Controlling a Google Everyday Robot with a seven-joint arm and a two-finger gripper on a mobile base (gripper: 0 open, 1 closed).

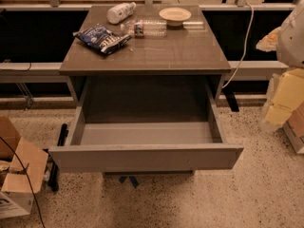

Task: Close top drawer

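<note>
The top drawer (145,156) is a wide grey-brown drawer with a plain flat front. It stands pulled far out of the cabinet (147,56), and its deep box interior is open and empty. My gripper (284,99) shows as a pale yellowish shape at the right edge of the camera view, below the white arm (292,34). It is to the right of the drawer and apart from it. No lower drawer fronts show; the open drawer hides them.
On the cabinet top lie a blue snack bag (102,38), a white bottle (120,12), a clear water bottle (145,27) and a shallow bowl (175,15). A cardboard box (19,172) stands on the floor at the left. A white cable (243,42) hangs at the right.
</note>
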